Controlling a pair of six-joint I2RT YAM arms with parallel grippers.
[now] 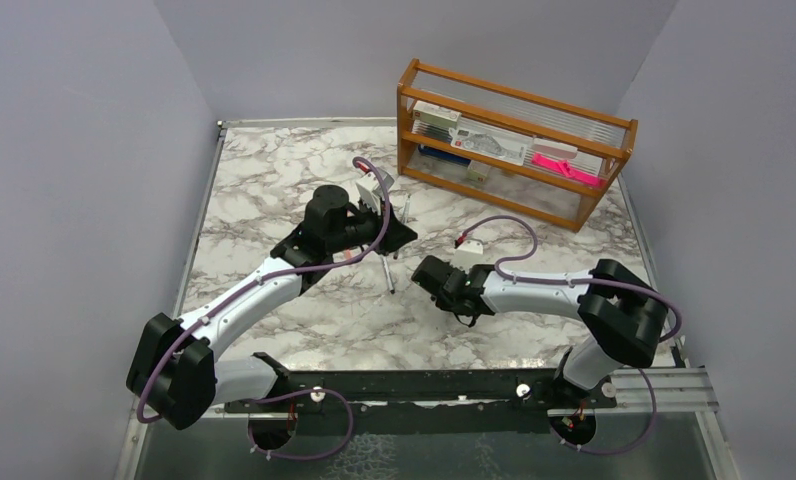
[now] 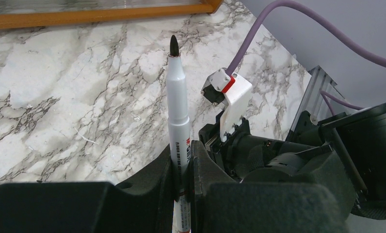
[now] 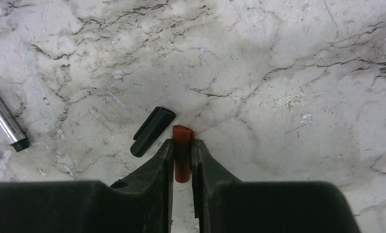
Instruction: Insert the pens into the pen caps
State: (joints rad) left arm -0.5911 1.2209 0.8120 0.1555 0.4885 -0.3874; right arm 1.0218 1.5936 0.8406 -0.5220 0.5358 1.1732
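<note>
L end effector (image 2: 184, 151) is narrow, clamped on 1 silvery-grey pen (image 2: 178, 107). The held pen stands upright btwn the fingers, dark tip up and uncapped, w/ the red-printed barrel running down into the grip. Just below that in the top view, a 2nd silvery-grey pen (image 1: 389, 274) lies flat on the marble bench (image 1: 274, 190), apart from both arms. The right wrist view catches it at the far left edge. That makes 2 grey pens counted. R end effector (image 3: 183, 143) sits low over the bench, fingers nearly together, pinching 1 dark red cap (image 3: 182, 132) on both sides, w/ its rounded end poking past the fingertips. 1 black cap (image 3: 152, 131) lies tilted on the bench just left of it, not plainly touching. 2 caps total. Rear right stands 1 wooden rack (image 1: 405, 115) w/ a pink strip (image 1: 566, 168) inside.
</note>
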